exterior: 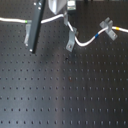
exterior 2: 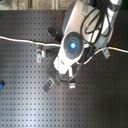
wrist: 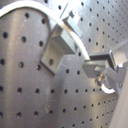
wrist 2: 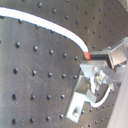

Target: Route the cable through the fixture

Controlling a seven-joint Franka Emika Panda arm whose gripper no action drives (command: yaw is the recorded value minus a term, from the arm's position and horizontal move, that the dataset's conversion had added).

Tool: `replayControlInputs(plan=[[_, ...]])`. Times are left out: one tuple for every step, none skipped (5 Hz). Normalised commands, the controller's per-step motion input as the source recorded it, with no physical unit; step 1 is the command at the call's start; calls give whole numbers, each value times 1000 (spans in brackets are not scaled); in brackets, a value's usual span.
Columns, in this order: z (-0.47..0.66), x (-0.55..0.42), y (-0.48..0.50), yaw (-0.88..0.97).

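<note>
The white cable [exterior: 50,19] runs across the far part of the board, with a green band at the first exterior view's left and blue and yellow bands at the first exterior view's right. The slanted grey fixture [exterior: 71,39] stands mid-board, and the cable sags past its foot. My gripper [exterior: 65,23] hangs just above and beside the fixture, shut on the cable. In the first wrist view the cable [wrist: 30,6] arcs over the fixture [wrist: 56,47] into the gripper [wrist: 100,72]. In the second wrist view the cable [wrist 2: 55,27] enters the gripper [wrist 2: 97,75] at an orange band. In the second exterior view the arm hides the gripper.
A thick dark grey bar [exterior: 35,25] leans over the cable at the first exterior view's left. A squat forked clip [exterior: 106,24] holds the cable at the first exterior view's right. More small clips [exterior 2: 39,51] [exterior 2: 48,85] stand on the black perforated board [exterior: 65,90].
</note>
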Motion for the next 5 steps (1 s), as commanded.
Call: replayControlInputs(plan=[[235,-331,296,0],[139,-27,28,-117],[-1,15,18,0],[6,13,17,0],[94,218,276,0]])
